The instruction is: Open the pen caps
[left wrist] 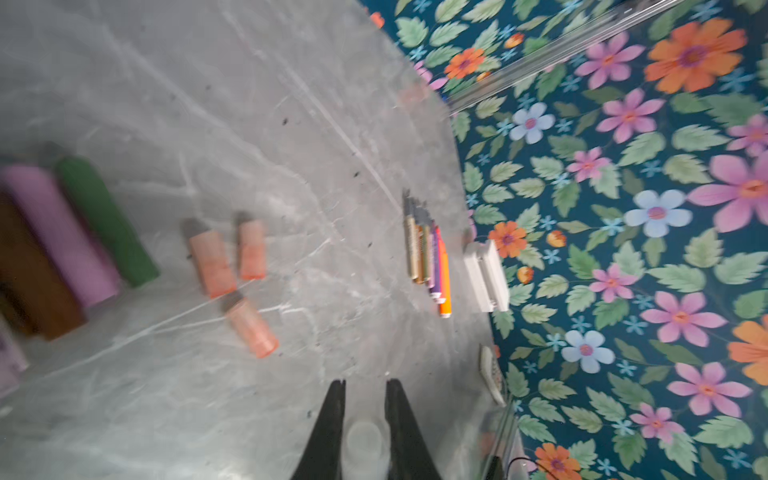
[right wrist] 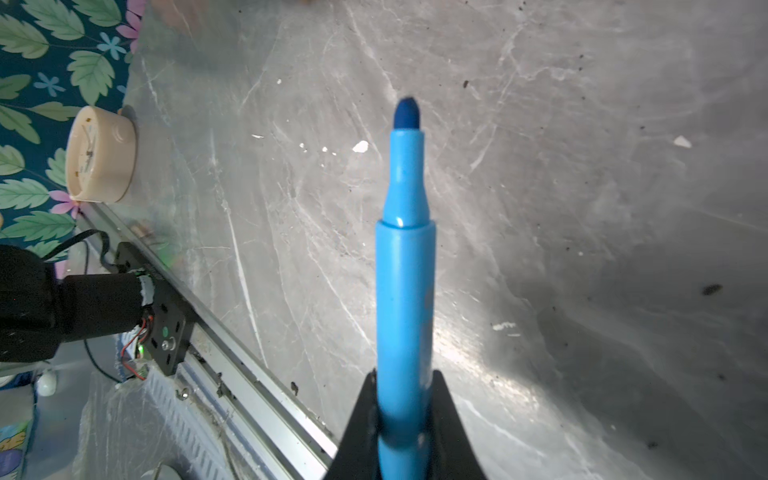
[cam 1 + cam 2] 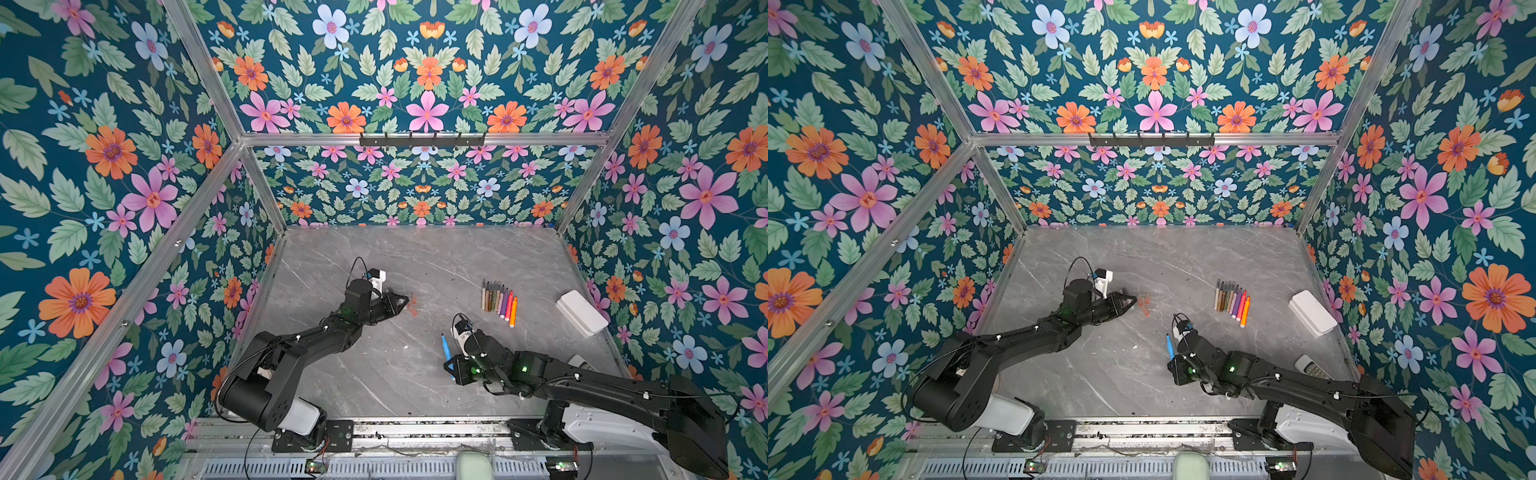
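Note:
My right gripper [image 2: 405,378] is shut on a blue pen [image 2: 405,266] whose cap is off and dark tip bare; in both top views it hangs low over the front middle of the table [image 3: 449,365]. My left gripper [image 1: 365,384] is shut on a small translucent pen cap [image 1: 365,440], seen end on between its fingers, left of centre [image 3: 405,300]. Close by lie three translucent orange caps [image 1: 212,262] [image 3: 412,307], plus green [image 1: 108,224], pink [image 1: 62,237] and brown [image 1: 37,270] caps. A row of pens [image 3: 498,303] lies side by side at the right.
A white box [image 3: 582,313] sits beside the right wall past the pen row. A small remote-like object [image 3: 1312,365] lies near the right wall. A cream round clock [image 2: 99,153] stands by the front rail. Floral walls close in the grey marble table [image 3: 415,257].

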You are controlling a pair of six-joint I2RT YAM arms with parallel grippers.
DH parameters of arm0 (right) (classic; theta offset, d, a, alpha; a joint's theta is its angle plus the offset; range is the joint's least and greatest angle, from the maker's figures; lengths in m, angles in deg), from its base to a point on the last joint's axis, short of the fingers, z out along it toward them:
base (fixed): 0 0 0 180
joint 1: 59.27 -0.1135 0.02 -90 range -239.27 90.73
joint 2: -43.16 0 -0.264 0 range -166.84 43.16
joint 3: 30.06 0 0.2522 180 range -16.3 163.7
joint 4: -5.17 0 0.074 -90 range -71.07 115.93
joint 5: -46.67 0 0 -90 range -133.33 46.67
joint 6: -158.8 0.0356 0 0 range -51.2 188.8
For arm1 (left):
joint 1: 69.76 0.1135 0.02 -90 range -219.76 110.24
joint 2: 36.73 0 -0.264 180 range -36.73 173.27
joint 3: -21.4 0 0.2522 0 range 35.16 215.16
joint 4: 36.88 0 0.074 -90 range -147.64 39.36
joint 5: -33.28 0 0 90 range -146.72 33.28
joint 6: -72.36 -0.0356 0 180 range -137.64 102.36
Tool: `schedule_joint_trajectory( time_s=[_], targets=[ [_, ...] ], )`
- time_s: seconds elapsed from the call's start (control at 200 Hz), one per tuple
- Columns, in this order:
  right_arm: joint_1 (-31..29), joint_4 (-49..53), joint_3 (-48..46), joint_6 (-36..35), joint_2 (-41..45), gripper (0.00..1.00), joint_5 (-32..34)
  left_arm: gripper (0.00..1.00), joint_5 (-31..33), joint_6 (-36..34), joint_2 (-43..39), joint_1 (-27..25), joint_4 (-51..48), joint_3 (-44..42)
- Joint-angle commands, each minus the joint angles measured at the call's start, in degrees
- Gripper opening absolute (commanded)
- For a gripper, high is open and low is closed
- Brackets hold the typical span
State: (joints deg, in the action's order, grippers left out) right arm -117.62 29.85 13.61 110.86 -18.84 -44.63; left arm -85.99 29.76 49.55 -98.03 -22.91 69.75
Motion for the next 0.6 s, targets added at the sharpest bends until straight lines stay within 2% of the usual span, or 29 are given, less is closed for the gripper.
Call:
schedule_joint_trajectory(
  time_s=[0.0, 0.24, 0.42, 0.595],
  targets=[
    [0.07, 0.22, -0.03, 0.85, -0.46, 0.00, 1.70, 0.01, 0.51, -3.19, 2.72, -0.03, -3.53, -0.36],
    [-0.01, 0.45, -0.02, 0.83, -0.45, 0.00, 1.72, 0.03, 1.08, -2.82, 6.15, -0.07, -0.67, -0.89],
    [0.07, 1.11, -0.36, 0.91, 0.34, 0.00, 2.22, 0.11, 0.99, -2.94, 8.23, -0.13, -0.57, -0.09],
    [0.13, 0.92, -0.56, 1.05, 0.22, 0.00, 2.33, 0.13, 0.69, -2.85, 9.95, -0.09, 0.05, 0.19]
  ],
)
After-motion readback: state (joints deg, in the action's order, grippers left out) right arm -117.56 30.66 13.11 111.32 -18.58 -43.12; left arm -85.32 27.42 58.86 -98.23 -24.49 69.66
